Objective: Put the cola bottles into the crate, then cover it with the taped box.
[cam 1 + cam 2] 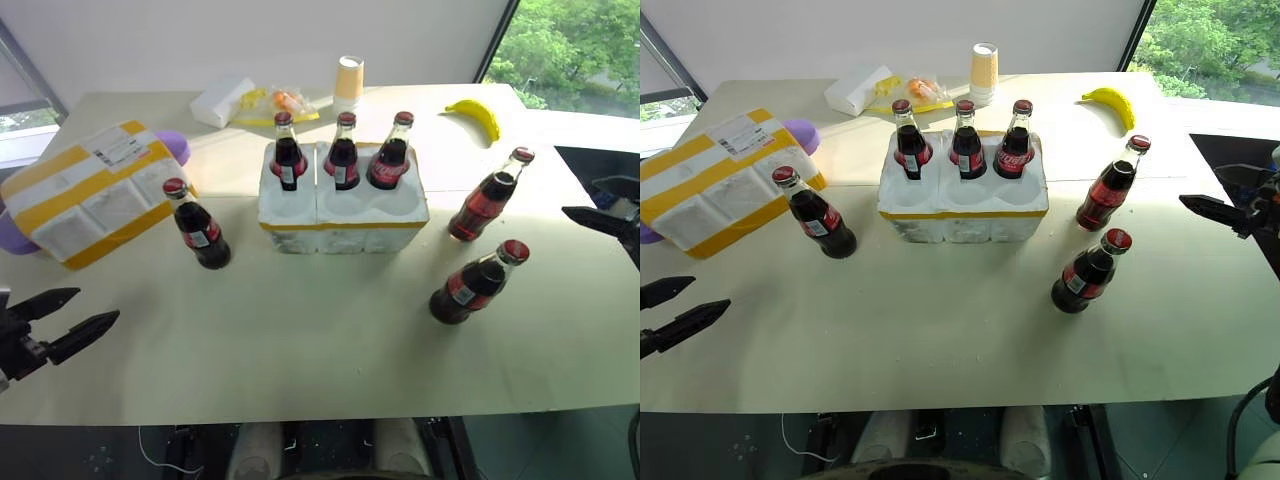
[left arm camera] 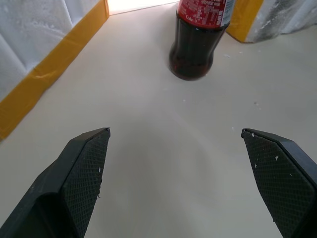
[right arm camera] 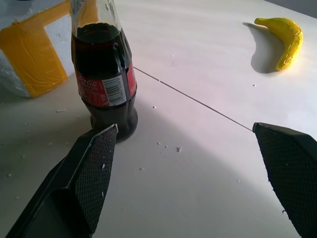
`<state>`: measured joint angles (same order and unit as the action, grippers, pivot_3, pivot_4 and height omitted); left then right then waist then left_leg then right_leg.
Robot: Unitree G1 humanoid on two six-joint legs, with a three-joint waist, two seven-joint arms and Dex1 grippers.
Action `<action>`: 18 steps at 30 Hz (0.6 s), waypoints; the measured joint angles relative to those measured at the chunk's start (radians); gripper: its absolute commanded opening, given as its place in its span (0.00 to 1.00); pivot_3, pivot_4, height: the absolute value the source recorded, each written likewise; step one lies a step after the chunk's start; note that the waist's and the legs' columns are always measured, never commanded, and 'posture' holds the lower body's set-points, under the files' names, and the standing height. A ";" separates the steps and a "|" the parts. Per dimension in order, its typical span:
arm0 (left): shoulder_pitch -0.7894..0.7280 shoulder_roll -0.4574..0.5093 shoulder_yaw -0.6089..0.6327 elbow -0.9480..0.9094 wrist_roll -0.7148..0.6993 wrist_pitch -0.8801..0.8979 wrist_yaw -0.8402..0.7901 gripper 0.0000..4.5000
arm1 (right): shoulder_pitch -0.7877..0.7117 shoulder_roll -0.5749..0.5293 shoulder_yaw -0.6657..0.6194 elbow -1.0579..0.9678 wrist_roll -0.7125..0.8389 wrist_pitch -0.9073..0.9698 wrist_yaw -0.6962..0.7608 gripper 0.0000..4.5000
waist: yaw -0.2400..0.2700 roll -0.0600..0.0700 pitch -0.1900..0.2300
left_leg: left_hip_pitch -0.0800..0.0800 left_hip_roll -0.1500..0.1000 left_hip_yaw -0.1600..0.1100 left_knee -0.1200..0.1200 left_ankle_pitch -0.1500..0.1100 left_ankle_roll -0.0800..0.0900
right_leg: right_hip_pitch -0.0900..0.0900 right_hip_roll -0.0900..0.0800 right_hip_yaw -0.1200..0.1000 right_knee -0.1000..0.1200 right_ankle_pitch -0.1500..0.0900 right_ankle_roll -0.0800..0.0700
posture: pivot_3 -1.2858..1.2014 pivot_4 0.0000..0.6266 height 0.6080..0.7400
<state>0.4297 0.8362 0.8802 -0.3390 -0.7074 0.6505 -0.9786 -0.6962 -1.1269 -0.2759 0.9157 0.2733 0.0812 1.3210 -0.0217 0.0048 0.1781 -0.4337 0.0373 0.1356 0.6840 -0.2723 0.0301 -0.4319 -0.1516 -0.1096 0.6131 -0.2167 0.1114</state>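
Robot body: black two-finger grippers, matte finish.
L gripper [image 2: 176, 181]: fingers [image 2: 81, 173] seen as flat, wedge-shaped, tapered to blunt tips; inner pads covered w/ fine cross-hatch grip texture, speckled w/ small white flecks. R gripper [image 3: 198, 181]: same build, same textured pads [image 3: 96, 173], few white specks noted. From head view, black angular wrist housing seen behind L fingers.

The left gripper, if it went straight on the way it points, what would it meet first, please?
Probably the lone cola bottle ahead of the open left gripper, standing between the taped box and the crate; depth is uncertain.
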 measured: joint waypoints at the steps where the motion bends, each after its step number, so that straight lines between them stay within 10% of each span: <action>1: -0.003 0.000 0.000 0.000 0.000 0.000 0.002 0.99 | 0.000 0.001 0.001 0.000 -0.001 0.000 0.000 1.00 | 0.000 0.000 0.000 | 0.000 0.000 0.000 0.000 0.000 0.000 | 0.000 0.000 0.000 0.000 0.000 0.000 | 0.52 0.24 1.00; 18: -0.136 0.035 -0.044 0.051 -0.015 0.024 0.007 0.99 | 0.047 0.007 -0.009 -0.060 0.026 0.068 0.010 1.00 | 0.000 0.000 0.000 | 0.000 -0.001 0.000 0.000 0.001 -0.001 | 0.001 0.000 0.000 0.001 0.001 0.001 | 0.52 0.24 1.00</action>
<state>0.2940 0.8717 0.8365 -0.2882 -0.7223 0.6749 -0.9712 -0.6494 -1.1200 -0.2844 0.8559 0.2989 0.1488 1.3311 -0.0217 0.0050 0.1780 -0.4335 0.0362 0.1355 0.6842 -0.2716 0.0293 -0.4313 -0.1514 -0.1097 0.6139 -0.2161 0.1127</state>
